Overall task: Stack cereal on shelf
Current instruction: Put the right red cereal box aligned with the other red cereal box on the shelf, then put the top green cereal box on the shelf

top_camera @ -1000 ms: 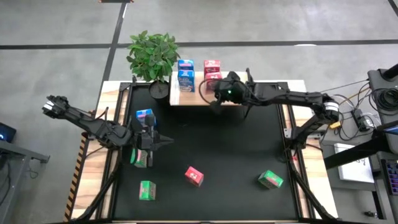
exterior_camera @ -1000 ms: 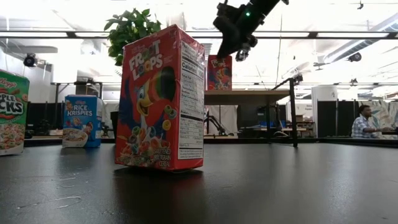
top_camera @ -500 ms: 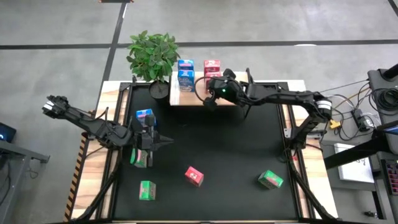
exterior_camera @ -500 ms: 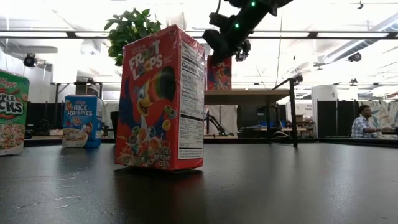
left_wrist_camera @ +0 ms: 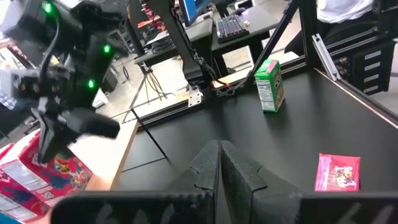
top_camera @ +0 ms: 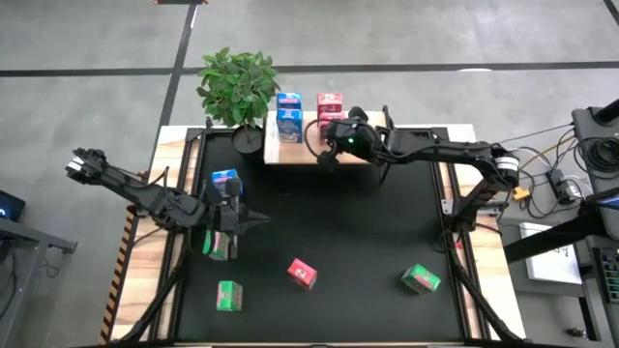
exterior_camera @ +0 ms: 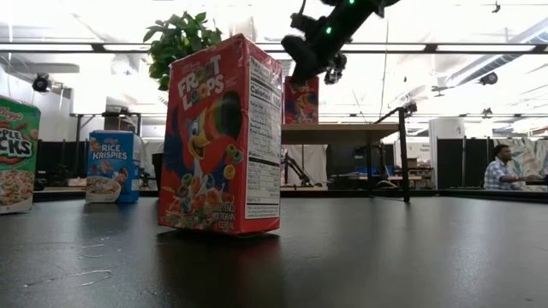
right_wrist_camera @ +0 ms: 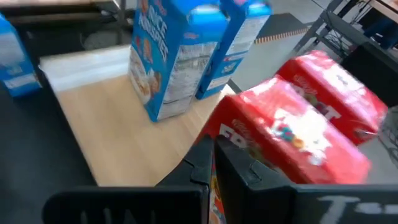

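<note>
- I saw my right gripper [top_camera: 327, 158] hanging over the front edge of the shelf [top_camera: 295, 153], fingers [right_wrist_camera: 233, 163] pressed together with nothing between them.
- Two red cartons [right_wrist_camera: 298, 134] stood on the shelf just beyond those fingertips; whether they touched, I could not tell. Two blue cartons [right_wrist_camera: 180, 56] stood beside them.
- My left gripper [top_camera: 256, 221] waited over the mat's left side, fingers [left_wrist_camera: 208, 165] shut and empty, next to a green carton [top_camera: 219, 244] and a blue one [top_camera: 225, 180].
- On the mat, well apart from both grippers, lay a red carton [top_camera: 302, 274] and two green ones [top_camera: 422, 279].
</note>
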You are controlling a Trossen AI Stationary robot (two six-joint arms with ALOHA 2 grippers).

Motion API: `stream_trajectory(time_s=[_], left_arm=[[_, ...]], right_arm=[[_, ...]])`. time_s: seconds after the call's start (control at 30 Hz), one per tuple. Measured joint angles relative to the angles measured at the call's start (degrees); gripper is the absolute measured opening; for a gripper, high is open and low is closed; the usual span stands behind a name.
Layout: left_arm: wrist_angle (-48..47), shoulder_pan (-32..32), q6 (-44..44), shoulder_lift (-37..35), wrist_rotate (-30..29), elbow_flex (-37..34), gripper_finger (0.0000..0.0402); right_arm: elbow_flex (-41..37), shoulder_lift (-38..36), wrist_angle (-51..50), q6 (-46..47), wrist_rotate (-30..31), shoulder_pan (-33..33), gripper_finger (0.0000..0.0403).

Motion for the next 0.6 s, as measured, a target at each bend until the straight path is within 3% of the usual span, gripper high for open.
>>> stream_trajectory(time_s=[0.1,0.27,0.37,0.47,0.6], left_arm=[[-1.1,0.0,-2.1,0.0,0.0,0.0,0.0],[-3.3,-0.2,-5.8,0.1,0.1,0.0,0.0],[-4.8,-0.2,-10.7,0.1,0.1,0.0,0.0],[-7.7,-0.2,-20.8,0.1,-0.3,0.3,0.0],[-27.1,0.0,-41.0,0.3,-4.2,4.9,0.0]], right_arm=[[0.0,-2.9,-1.9,2.5,-0.8,1.0,0.0009],[0.0,-8.6,-8.1,7.1,-10.7,1.0,0.0009],[-0.3,-12.3,-10.5,6.3,-11.7,2.9,0.0009],[-3.5,-15.3,-8.8,5.2,-11.6,5.9,0.0009],[-11.0,-18.3,-1.6,3.4,-11.6,11.1,0.0009]])
